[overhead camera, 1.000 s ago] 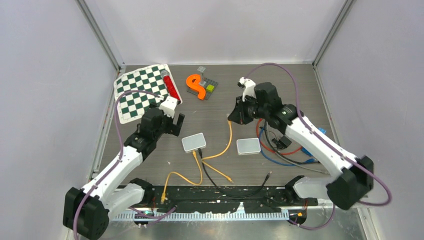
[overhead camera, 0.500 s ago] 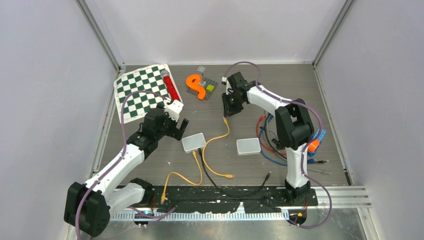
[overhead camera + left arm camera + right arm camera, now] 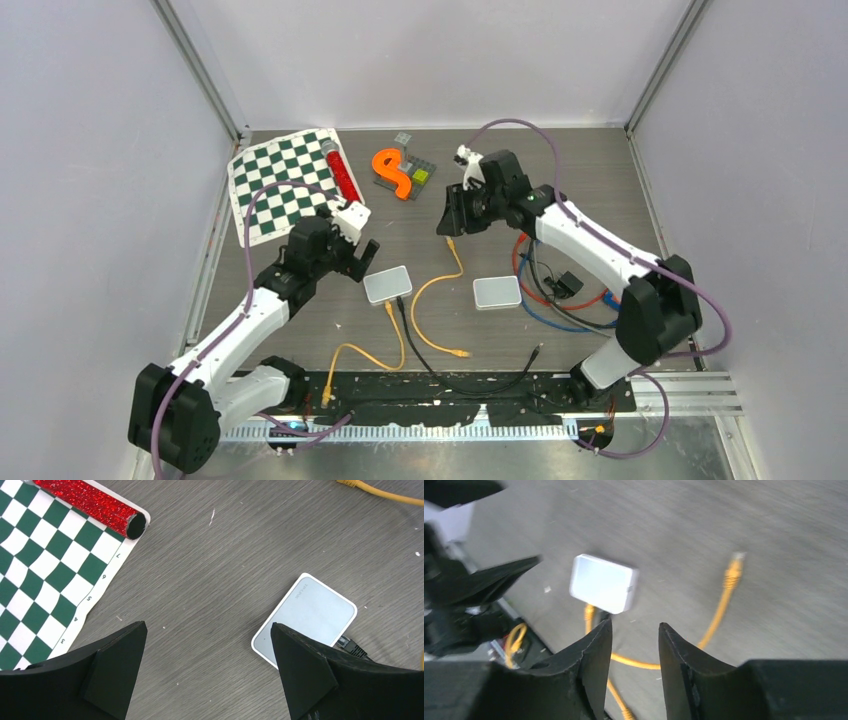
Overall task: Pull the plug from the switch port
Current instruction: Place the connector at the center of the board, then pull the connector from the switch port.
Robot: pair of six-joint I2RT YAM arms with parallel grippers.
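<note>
A white switch [image 3: 387, 285] lies at mid-table with a yellow plug [image 3: 390, 308] and a black plug [image 3: 400, 305] in its near edge. My left gripper [image 3: 355, 262] is open and empty just left of it. In the left wrist view [image 3: 207, 625] the switch [image 3: 305, 620] sits beside the right finger, with the black plug [image 3: 350, 644] behind it. My right gripper [image 3: 447, 222] hovers farther back, open and empty. In the right wrist view [image 3: 635, 625] it looks down on the switch [image 3: 604, 582]. A loose yellow cable [image 3: 432, 285] has one free plug end [image 3: 734, 567] below the right gripper.
A second white switch [image 3: 497, 292] lies to the right, next to a tangle of red, blue and black cables [image 3: 545, 295]. A chessboard mat [image 3: 280, 185] with a red tube [image 3: 342, 172] is at the back left. An orange S-shape [image 3: 392, 172] lies at the back middle.
The right arm has swung and its gripper has shifted a little left. The loose yellow cable's bend has shifted beside the switch. The left gripper has edged towards the switch.
</note>
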